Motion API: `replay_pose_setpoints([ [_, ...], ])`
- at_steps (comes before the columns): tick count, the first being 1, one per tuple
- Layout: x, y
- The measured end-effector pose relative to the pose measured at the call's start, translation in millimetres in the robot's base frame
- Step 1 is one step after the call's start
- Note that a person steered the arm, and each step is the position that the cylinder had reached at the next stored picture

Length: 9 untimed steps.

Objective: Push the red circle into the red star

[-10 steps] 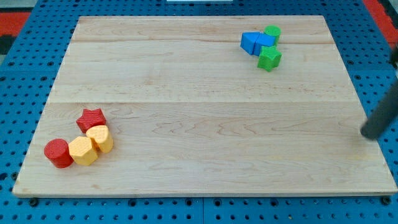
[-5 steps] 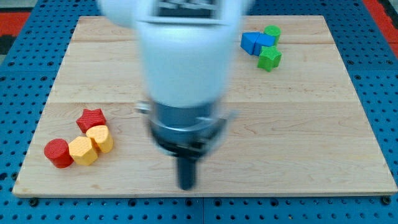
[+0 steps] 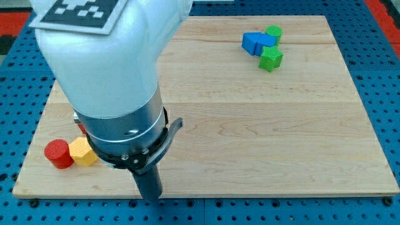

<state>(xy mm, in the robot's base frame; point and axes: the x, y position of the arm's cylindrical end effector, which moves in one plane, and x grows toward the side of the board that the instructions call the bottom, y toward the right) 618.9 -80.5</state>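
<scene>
The red circle [image 3: 57,154] lies near the board's lower left corner, touching a yellow block [image 3: 82,152] on its right. The red star is almost wholly hidden behind the arm; only a sliver of red [image 3: 80,129] shows above the yellow block. The arm's big white and grey body covers the left half of the view. My tip [image 3: 150,194] is at the view's bottom edge of the board, well to the right of the red circle and apart from it.
Two blue blocks [image 3: 257,43], a green round block [image 3: 273,32] and a green star-like block [image 3: 270,59] cluster at the top right. The wooden board [image 3: 281,131] lies on a blue pegboard. A second yellow block seen earlier is hidden by the arm.
The arm swept in from the right edge and has moved left along the bottom of the board. It now hides the red star and one yellow block. No block has moved.
</scene>
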Motion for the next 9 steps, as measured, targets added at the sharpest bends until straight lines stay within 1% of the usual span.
replay_pose_setpoints([
  [1,-1,-51],
  [2,-1,-121],
  [3,-20,-171],
  [4,-65,-175],
  [5,-113,-168],
  [6,-111,-158],
  [7,-67,-171],
  [8,-51,-161],
  [9,-83,-158],
])
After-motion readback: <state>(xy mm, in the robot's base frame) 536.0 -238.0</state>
